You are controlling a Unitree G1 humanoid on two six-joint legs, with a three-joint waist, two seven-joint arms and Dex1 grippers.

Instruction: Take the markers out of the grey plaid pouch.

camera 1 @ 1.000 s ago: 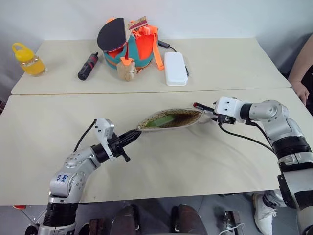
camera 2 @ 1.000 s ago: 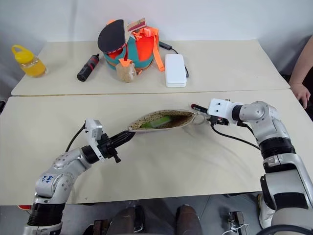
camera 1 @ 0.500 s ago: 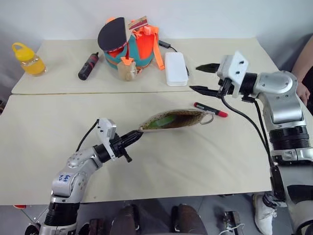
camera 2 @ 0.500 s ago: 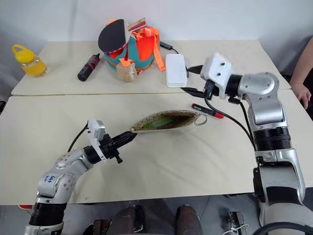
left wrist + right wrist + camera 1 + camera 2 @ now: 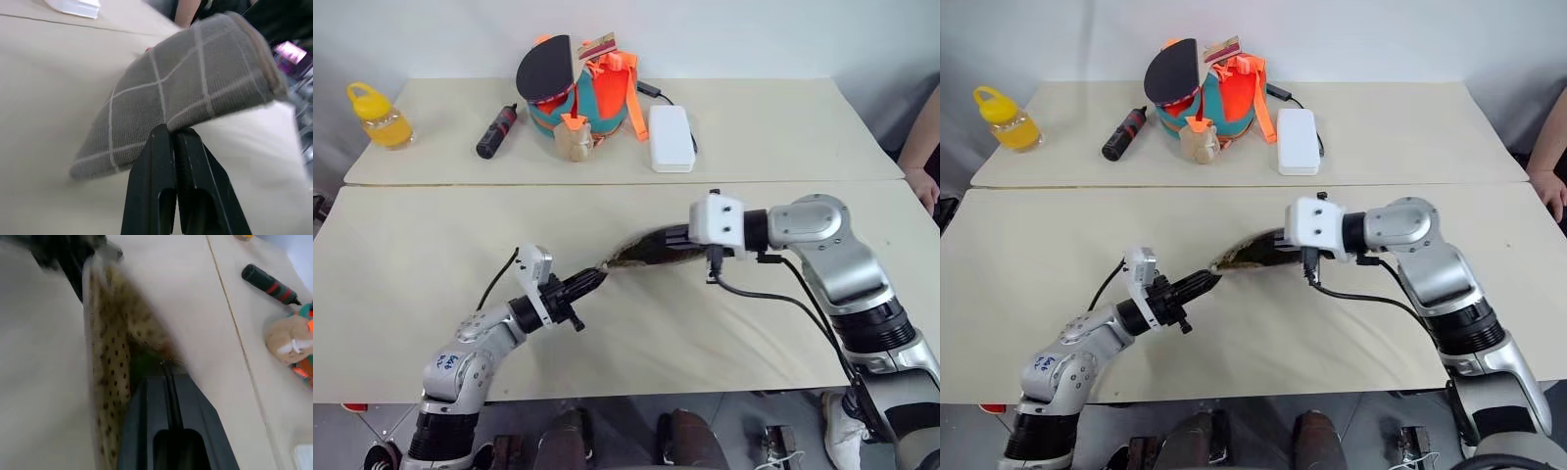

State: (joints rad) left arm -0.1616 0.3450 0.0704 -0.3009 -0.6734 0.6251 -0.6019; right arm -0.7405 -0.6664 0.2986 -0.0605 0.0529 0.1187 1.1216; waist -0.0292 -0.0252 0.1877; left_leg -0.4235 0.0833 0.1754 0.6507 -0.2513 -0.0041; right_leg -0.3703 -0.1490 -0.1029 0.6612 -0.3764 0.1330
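The pouch (image 5: 641,253) lies between left claw (image 5: 595,281) and right claw (image 5: 656,240).

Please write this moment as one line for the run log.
left gripper: shut on grey plaid pouch corner | right gripper: shut, fingers inside pouch mouth | highlighter: not clearly visible

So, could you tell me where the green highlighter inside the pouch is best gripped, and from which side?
By the end nearest the mouth, entering along the length of the grey plaid pouch from the robot's right: the green highlighter seems to lie lengthwise inside, and the left gripper pinches the opposite corner. The right gripper sits shut in that mouth.
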